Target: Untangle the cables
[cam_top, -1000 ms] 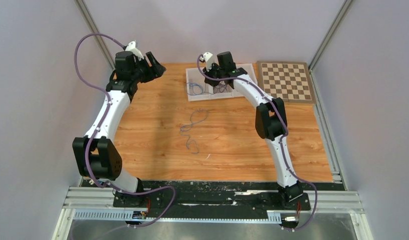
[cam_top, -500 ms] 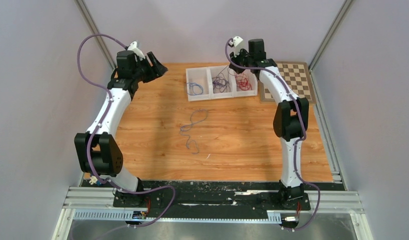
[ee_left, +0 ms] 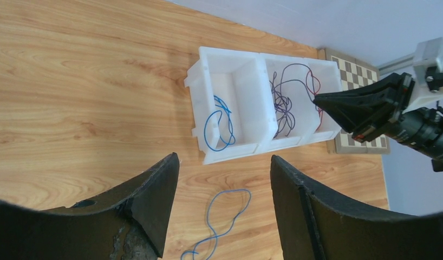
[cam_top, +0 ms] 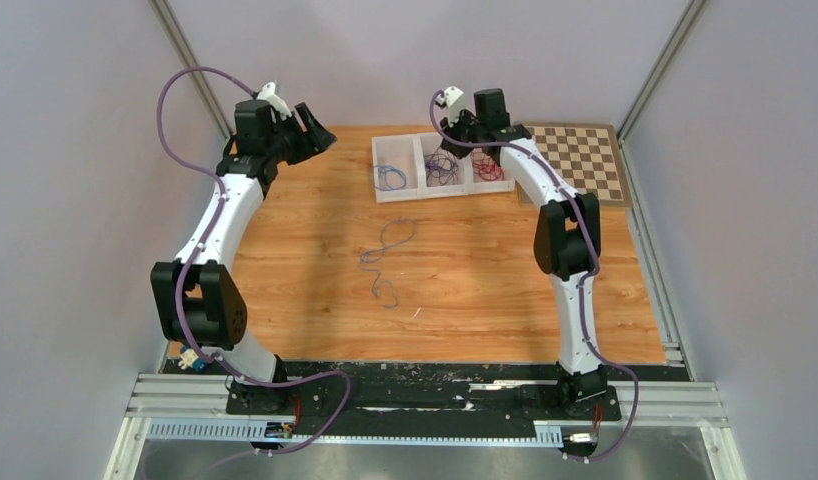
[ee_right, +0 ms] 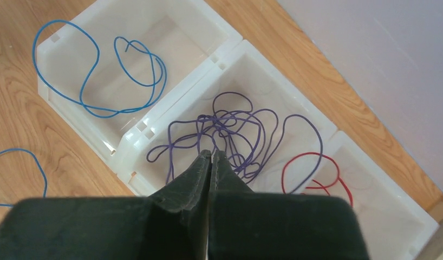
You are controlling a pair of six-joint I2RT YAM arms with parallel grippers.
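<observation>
Wooden tabletop, upper centre: the right gripper (ee_right: 211, 154), pinched shut on a purple cable, has swung back left over the purple cables (ee_right: 230, 127) tangled in the white tray (ee_right: 178, 95). The left gripper (ee_left: 223, 160) gapes empty. A blue cable (cam_top: 385, 255) remains mid-table.

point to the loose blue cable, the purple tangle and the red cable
loose thin blue cable (cam_top: 369, 257), top external view, bend at mid-strand
tangled thin purple cable (ee_right: 230, 129), right wrist view, dense knot
thin red cable (ee_right: 311, 154), right wrist view, top of loop

Bright, even, diffuse light; soft faint shadows, no glare; wrist views sharp, near gripper fingers slightly blurred.
</observation>
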